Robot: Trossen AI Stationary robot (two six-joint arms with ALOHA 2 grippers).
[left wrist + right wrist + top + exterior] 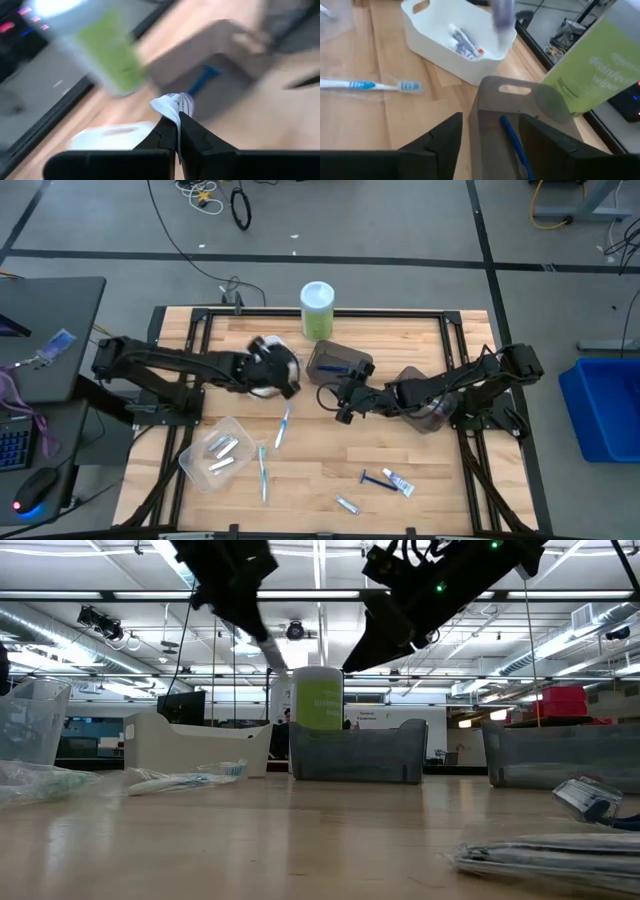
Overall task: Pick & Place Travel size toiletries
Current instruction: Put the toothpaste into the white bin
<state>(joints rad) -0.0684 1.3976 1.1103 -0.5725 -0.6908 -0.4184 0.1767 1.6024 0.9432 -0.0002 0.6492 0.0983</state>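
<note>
My left gripper (177, 117) hangs above the white bin (262, 370), shut on a small white tube (172, 104). That tube also shows blurred in the right wrist view (502, 15). The white bin (455, 45) holds a few tubes (462, 45). My right gripper (491, 120) is open, above the table beside the dark bin (520, 95), in which a blue razor (512, 140) lies. Two toothbrushes (283, 427) (263, 470), a razor (373, 477) and two tubes (399, 483) (347, 504) lie flat on the table. More tubes (220, 450) sit in the clear bin (190, 465). My left gripper pinches the small white tube between its two fingertips (165, 132), next to the flat crimped end (162, 105). The tube sticks out past the fingertips. It is lifted clear, in the air over the white bin.
A tall green canister (317, 310) with a white lid stands at the far edge behind both bins. Another bin (432, 417) sits under my right arm. A wide strip of bare wood (320, 460) lies toward the near edge, around the loose items.
</note>
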